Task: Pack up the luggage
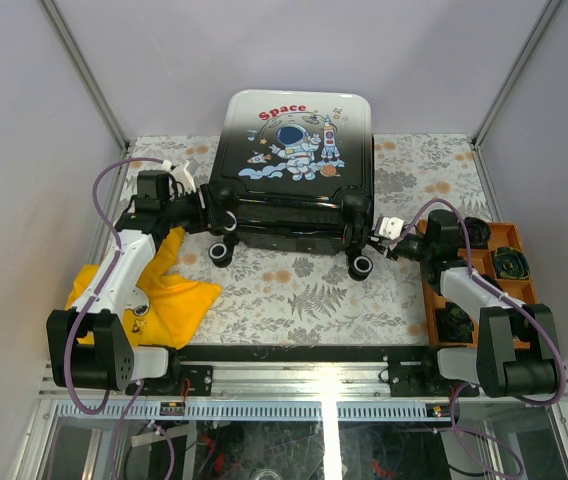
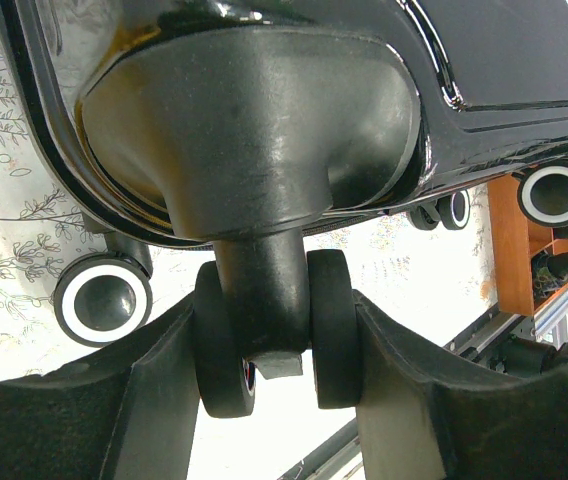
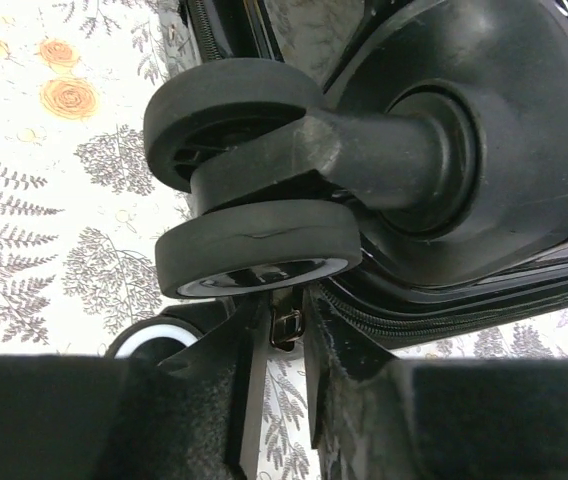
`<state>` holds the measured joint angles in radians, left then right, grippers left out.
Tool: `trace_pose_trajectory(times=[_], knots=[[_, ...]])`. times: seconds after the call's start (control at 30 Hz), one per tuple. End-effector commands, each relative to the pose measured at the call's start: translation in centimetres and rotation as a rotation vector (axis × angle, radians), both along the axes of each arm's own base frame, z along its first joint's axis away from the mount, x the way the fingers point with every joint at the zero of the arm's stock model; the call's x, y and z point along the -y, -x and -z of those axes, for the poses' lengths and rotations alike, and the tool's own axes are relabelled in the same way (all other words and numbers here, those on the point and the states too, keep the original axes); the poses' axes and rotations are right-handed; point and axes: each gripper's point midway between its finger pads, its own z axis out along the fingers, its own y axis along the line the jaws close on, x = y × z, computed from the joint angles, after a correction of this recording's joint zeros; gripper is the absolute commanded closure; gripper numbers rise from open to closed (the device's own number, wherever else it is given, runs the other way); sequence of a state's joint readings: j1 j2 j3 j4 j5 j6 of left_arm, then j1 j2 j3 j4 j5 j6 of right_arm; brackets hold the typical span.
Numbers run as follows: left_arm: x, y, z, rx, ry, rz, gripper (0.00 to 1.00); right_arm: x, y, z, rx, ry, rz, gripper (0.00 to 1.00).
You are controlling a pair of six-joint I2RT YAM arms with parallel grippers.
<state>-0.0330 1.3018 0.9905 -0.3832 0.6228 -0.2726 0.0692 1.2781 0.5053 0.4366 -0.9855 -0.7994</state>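
Observation:
The luggage (image 1: 294, 150) lies shut on the table, astronaut and red "Space" print facing up, wheels towards me. My left gripper (image 1: 207, 206) is at its near left corner. In the left wrist view it (image 2: 274, 350) is shut on a black twin wheel (image 2: 226, 345) of the luggage (image 2: 264, 120), one finger pressed against each outer side. My right gripper (image 1: 375, 240) is at the near right corner. In the right wrist view it (image 3: 286, 335) is closing on the metal zipper pull (image 3: 284, 320), just under another twin wheel (image 3: 254, 255).
A yellow cloth (image 1: 169, 290) lies on the patterned table beside my left arm. An orange compartment tray (image 1: 509, 262) with dark items stands at the right edge, under my right arm. Two white-and-black wheels (image 1: 222, 250) (image 1: 362, 265) rest on the table.

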Motion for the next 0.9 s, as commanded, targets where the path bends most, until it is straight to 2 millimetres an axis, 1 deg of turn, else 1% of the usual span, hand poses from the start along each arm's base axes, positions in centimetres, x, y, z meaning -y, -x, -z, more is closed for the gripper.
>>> trace_pose_trajectory(times=[0.0, 0.2, 0.33, 0.5, 0.67, 0.8, 0.87], knots=[[-0.7, -0.3, 0.3, 0.020, -0.022, -0.004, 1.00, -0.2, -1.3, -2.5, 0.105, -0.008, 0.010, 0.81], [-0.8, -0.6, 0.1, 0.025, -0.027, -0.003, 1.00, 0.1, -1.2, -2.3, 0.109, 0.020, 0.017, 1.00], [-1.2, -0.8, 0.1, 0.041, -0.052, -0.015, 1.00, 0.6, -1.3, -2.9, 0.072, 0.029, 0.060, 1.00], [-2.8, -1.1, 0.4, 0.057, -0.105, -0.070, 1.00, 2.1, -0.9, -3.8, -0.044, 0.005, 0.142, 1.00], [-5.2, -1.5, 1.4, 0.066, -0.186, -0.122, 1.00, 4.7, -0.4, -2.9, -0.178, -0.028, 0.230, 1.00], [-6.6, -1.8, 2.0, 0.073, -0.236, -0.159, 1.00, 7.5, -1.1, -2.1, -0.306, -0.086, 0.339, 1.00], [-6.9, -2.0, 2.3, 0.075, -0.247, -0.168, 1.00, 8.3, -1.6, -2.2, -0.378, -0.131, 0.381, 1.00]])
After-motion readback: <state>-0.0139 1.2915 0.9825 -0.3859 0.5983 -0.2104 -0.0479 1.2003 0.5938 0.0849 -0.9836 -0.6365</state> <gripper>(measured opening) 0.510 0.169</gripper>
